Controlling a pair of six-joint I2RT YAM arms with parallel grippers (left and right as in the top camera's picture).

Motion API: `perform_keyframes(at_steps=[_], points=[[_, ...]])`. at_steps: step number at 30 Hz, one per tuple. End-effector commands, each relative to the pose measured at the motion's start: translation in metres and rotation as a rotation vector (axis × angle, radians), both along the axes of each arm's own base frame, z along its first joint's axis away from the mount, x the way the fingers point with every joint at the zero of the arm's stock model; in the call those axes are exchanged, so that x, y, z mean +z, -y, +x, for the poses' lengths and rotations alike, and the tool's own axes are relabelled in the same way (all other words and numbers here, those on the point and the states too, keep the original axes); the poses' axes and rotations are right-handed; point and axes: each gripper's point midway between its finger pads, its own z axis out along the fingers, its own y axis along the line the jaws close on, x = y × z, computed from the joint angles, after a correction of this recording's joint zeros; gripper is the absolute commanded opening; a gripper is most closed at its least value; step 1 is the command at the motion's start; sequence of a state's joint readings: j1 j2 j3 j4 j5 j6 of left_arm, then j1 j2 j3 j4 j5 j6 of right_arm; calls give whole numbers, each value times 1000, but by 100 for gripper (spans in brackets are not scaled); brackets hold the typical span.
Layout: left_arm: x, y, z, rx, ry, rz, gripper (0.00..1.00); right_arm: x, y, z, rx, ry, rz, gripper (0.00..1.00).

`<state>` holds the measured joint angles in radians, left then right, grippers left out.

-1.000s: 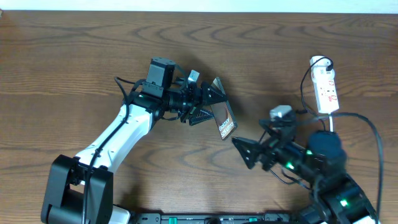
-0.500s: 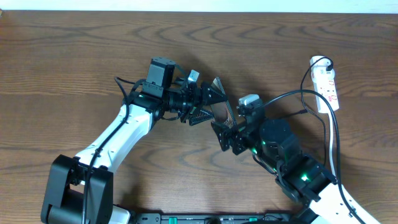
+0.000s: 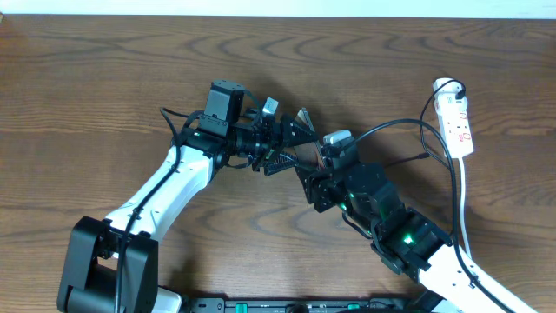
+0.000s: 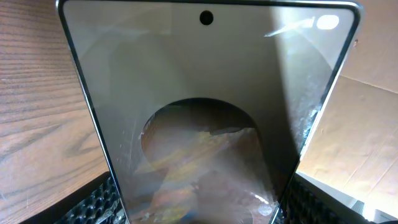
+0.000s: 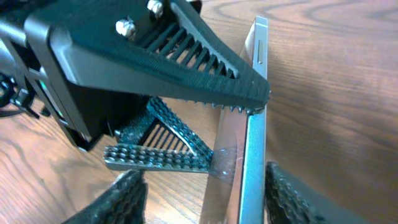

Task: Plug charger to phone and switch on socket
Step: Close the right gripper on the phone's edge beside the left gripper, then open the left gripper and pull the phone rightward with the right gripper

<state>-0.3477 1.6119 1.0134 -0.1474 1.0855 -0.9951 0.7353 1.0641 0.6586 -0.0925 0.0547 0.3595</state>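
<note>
Left gripper (image 3: pixel 297 146) clamps the phone (image 4: pixel 205 124) by both side edges, above the middle of the table (image 3: pixel 104 78); right gripper (image 5: pixel 205 190), jaws apart, straddles its thin edge. Stiff, slick and breakable, I judge: pinch the flat faces gently, leaving the port end free.

Wooden table (image 3: pixel 104 78), dark brown, with wavy grain running mostly left to right; it fills nearly the whole overhead view. A narrow pale strip (image 3: pixel 261 7) borders its far edge; whether this is wall or floor cannot be told. In the right wrist view the same tabletop appears lighter and warmer, with a soft sheen toward the upper right. In the left wrist view, wood grain shows at the left margin, and a flat tan panel (image 4: pixel 367 137), cardboard-like and crossed by a slanting seam, appears at the right. Lighting is diffuse and even; shadows on the wood are soft-edged.
</note>
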Motion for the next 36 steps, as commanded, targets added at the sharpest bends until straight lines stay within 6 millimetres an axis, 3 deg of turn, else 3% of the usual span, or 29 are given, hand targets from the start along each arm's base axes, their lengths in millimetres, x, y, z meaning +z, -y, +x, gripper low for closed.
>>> perform_keyframes(at_steps=[1, 9, 19, 28, 36], points=[[23, 1, 3, -11, 54, -39, 56, 1, 0, 0, -8, 6, 4, 45], [23, 1, 3, -11, 54, -39, 56, 2, 0, 0, -7, 7, 7, 20], [23, 1, 3, -11, 54, -39, 57, 7, -1, -1, -21, -6, 50, 9], [23, 1, 3, -12, 54, -39, 88, 38, -2, -4, -38, 18, 186, 1], [23, 1, 3, -12, 55, -39, 90, 45, 4, 0, -110, -2, 255, 1]])
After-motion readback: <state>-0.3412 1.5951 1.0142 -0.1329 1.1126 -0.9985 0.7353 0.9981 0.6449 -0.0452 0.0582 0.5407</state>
